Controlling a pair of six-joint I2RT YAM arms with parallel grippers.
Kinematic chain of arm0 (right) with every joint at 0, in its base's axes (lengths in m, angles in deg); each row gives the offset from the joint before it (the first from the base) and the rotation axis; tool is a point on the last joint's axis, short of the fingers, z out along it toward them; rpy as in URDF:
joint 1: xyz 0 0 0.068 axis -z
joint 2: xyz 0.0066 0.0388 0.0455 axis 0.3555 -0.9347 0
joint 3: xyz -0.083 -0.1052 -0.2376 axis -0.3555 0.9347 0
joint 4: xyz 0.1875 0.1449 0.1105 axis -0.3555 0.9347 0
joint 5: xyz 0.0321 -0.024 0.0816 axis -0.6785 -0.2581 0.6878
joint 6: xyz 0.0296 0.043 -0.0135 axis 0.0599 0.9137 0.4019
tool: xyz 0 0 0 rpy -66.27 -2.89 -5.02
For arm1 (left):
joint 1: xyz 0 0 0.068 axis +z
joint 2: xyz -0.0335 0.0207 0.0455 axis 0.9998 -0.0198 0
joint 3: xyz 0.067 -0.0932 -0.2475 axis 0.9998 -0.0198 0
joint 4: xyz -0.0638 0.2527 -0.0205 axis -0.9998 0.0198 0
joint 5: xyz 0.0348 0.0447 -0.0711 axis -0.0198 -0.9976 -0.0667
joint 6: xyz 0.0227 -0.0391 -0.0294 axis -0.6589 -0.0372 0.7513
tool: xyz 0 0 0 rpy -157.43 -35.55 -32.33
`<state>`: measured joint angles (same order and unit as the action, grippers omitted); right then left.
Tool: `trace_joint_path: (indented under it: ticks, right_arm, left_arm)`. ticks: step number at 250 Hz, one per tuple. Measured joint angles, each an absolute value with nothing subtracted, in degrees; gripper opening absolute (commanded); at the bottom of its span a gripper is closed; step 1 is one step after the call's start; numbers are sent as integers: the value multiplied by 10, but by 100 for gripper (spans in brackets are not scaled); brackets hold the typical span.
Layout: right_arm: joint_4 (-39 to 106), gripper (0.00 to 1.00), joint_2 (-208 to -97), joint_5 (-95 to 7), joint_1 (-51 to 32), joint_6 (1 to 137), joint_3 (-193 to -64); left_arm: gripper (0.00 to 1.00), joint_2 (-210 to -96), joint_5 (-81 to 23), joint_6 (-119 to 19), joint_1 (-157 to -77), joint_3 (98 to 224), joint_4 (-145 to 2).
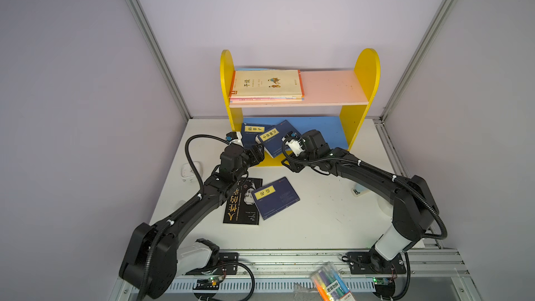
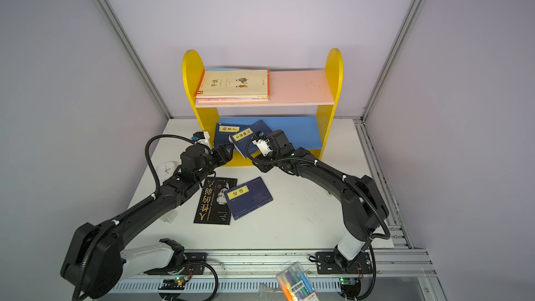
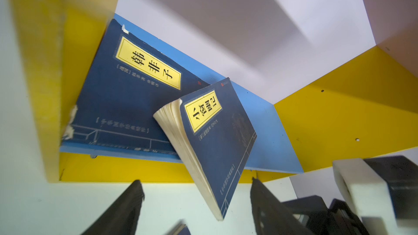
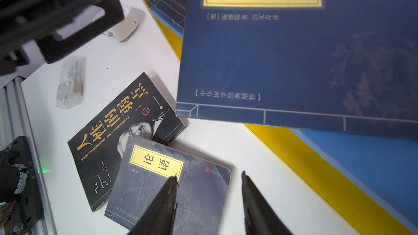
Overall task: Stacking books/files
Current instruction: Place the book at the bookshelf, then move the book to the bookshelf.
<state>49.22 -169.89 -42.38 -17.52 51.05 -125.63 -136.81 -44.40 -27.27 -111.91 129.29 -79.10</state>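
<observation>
Two navy books with yellow labels are on the blue lower board [image 1: 318, 131] of the yellow shelf. One [image 1: 250, 134] [image 3: 117, 96] lies flat. The other [image 1: 275, 140] [image 3: 217, 136] [image 4: 294, 53] leans tilted across it, a corner jutting past the shelf front. My left gripper [image 1: 257, 154] [image 3: 196, 179] is open, and that corner sits between its fingers without touching them. My right gripper [image 1: 291, 165] [image 4: 208, 175] is open and holds nothing, beside the tilted book. A third navy book [image 1: 275, 198] [image 4: 172, 188] overlaps a black, gold-lettered book [image 1: 243, 204] [image 4: 117, 127] on the table. A cream-topped stack [image 1: 266, 85] lies on the pink upper board.
A white square clock [image 1: 191, 170] [image 4: 122, 25] stands at the table's left, partly behind my left arm. A clear packet [image 4: 70, 82] lies near it. A small light-blue block [image 1: 359, 191] sits behind my right arm. A marker pack [image 1: 331, 283] lies on the front rail. The pink board's right half [image 1: 333, 85] is bare.
</observation>
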Motion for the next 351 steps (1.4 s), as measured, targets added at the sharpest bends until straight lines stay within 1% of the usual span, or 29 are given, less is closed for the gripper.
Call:
trace_joint_path:
  ticks: [19,31,95,148,197,259,287,312,332,351]
  right_arm:
    - [500,48,-1711,-426,-175,506,-1270]
    - [507,48,-1720,-430,-177,505,-1280]
    - [541,45,-1780,-452,-198,495,-1357]
    - [563,45,-1827,-477,-205,496,-1439]
    - [581,45,-1871,-483,-209,499,-1511]
    - [591,46,-1898,-491,-210,500,-1549]
    - [593,50,-1896,-500,-210,505,-1549]
    - [595,57,-1876,-532,-210,510,-1533]
    - [594,61,-1857,-562,-208,511,-1521]
    - [594,62,-1840,-594,-203,518,-1508]
  left_arm:
    - [95,-1331,-460,-273,-1119,1284,-745]
    - [97,-1308,-472,-275,-1119,1276,-716]
    - [98,-1186,-521,-263,-1118,1209,-584]
    - [98,-1114,-543,-254,-1118,1187,-528]
    - [98,-1089,-545,-246,-1118,1171,-509]
    - [98,-1094,-545,-240,-1118,1157,-505]
    - [97,-1097,-543,-240,-1118,1153,-506]
    - [97,-1101,-543,-239,-1117,1150,-507]
    - [97,-1102,-540,-236,-1117,1147,-507]
    - [98,-1102,-540,-235,-1117,1145,-508]
